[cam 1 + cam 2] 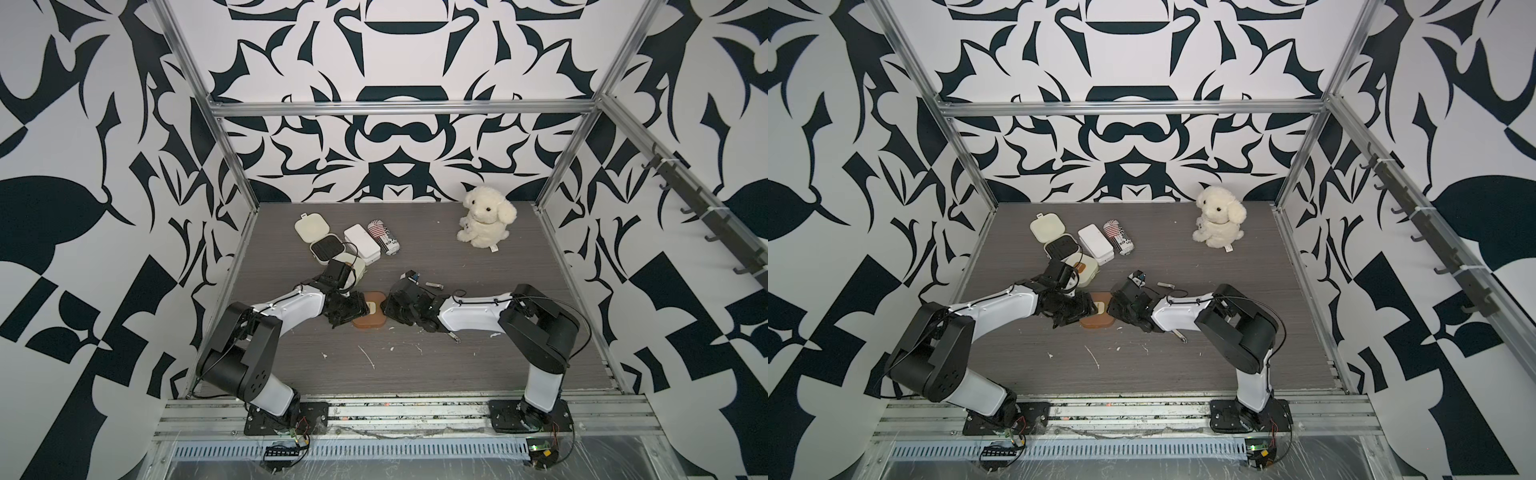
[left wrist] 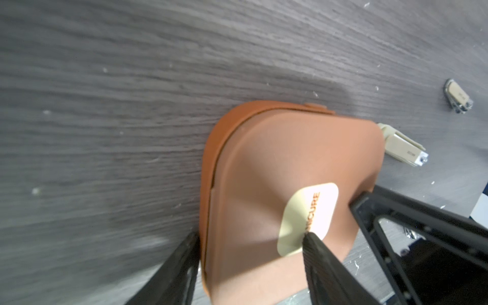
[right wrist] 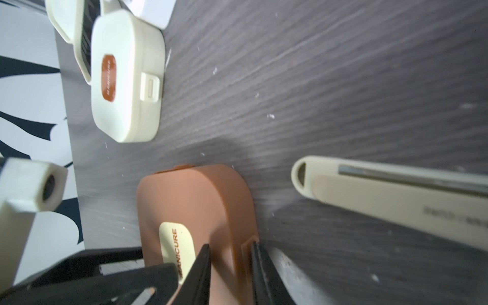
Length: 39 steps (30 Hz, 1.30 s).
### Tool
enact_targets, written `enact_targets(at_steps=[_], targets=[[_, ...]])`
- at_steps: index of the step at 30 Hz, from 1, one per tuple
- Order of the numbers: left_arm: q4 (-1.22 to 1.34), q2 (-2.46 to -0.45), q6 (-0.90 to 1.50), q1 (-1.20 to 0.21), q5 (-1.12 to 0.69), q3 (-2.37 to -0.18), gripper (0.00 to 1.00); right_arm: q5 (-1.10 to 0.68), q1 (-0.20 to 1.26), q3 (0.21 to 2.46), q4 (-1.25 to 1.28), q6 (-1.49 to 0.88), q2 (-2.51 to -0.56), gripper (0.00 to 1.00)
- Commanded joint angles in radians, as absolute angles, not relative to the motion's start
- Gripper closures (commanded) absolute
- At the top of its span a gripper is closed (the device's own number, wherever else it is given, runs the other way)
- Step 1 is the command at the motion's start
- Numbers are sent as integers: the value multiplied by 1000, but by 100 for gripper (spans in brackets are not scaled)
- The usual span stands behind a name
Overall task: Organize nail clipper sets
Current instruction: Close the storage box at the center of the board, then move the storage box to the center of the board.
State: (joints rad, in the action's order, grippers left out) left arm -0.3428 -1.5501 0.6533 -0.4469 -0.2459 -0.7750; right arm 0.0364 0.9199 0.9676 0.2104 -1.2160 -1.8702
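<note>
Tan-brown case (image 1: 369,316), closed, lies central on the worktop (image 1: 415,361). Left jaws clamp its edge. Right jaws, narrowly parted, touch its latch side, grip unclear. Two cream ones behind: open case (image 1: 311,226), shut case (image 3: 124,79). Two loose: near clipper (image 2: 404,149), far clipper (image 2: 458,96).

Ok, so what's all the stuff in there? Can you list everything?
brown case: one, tan-brown, shut, middle front.
open cream case: one, cream, black inside, back left.
shut cream case: one, cream, in front of it.
white box: one, white, beside the open case.
striped can: one, striped, lying beside the box.
plush dog: one, cream, back right.
clippers: at least two, cream-and-metal, right of brown case.
left gripper, right gripper: two, black, both at the brown case.
</note>
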Motion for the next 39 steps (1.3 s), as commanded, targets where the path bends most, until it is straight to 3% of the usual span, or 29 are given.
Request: enact_targets(at_steps=[1,9,22,32,39], targets=[[-315,-1620,689,-501,-382,-726,34,-145,993,934,155,-1246,-1991,71],[-392,-1603,690,-500,-306,-766,33,-134,1016,936,150,-1236,-1973,70],[-715,-1381,669,-334,-104,-897,13,-21,920,1135,-238,-917,-1807,62],[-784,-1197,659,-212,-132,-996,9,-85,920,1159,-234,-852,-1843,59],[-784,-1194,647,-128,-210,-1037,8,-176,919,1213,-154,-853,-1956,59]])
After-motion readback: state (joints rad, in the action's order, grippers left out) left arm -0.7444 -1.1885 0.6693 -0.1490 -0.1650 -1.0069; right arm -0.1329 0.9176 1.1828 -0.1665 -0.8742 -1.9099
